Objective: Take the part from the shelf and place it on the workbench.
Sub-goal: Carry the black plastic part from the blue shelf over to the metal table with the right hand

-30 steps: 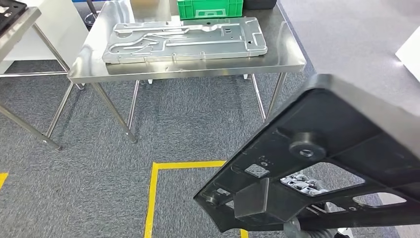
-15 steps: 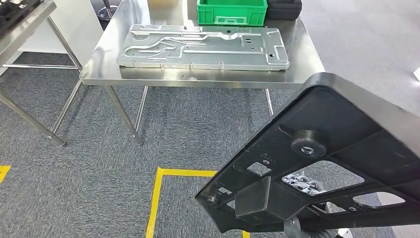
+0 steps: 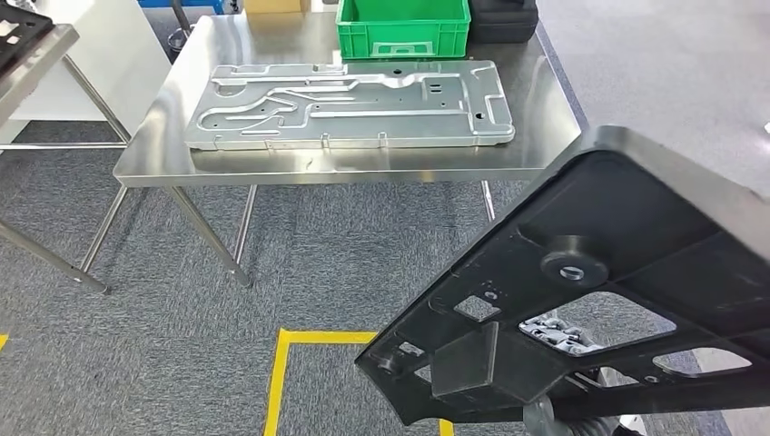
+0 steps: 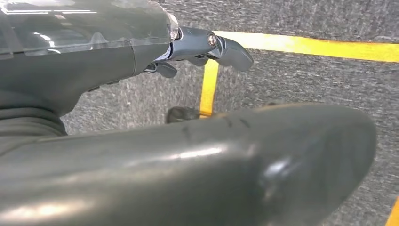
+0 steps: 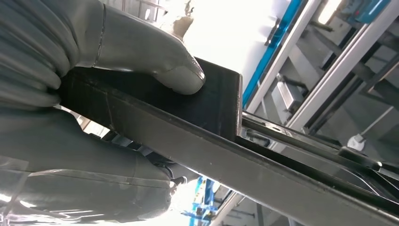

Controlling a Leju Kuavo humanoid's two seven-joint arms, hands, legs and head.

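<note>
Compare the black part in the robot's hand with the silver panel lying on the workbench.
The black part is dark and matte; the silver panel is bright, reflective metal. The black part is tilted in the air, gripped by the right hand; the silver panel lies flat on the workbench. Both are flat pieces with cut-outs and raised shapes.

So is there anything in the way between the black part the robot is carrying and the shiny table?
Nothing stands on the carpet between the black part and the workbench. But the silver plate and green crate fill much of its top.
</note>
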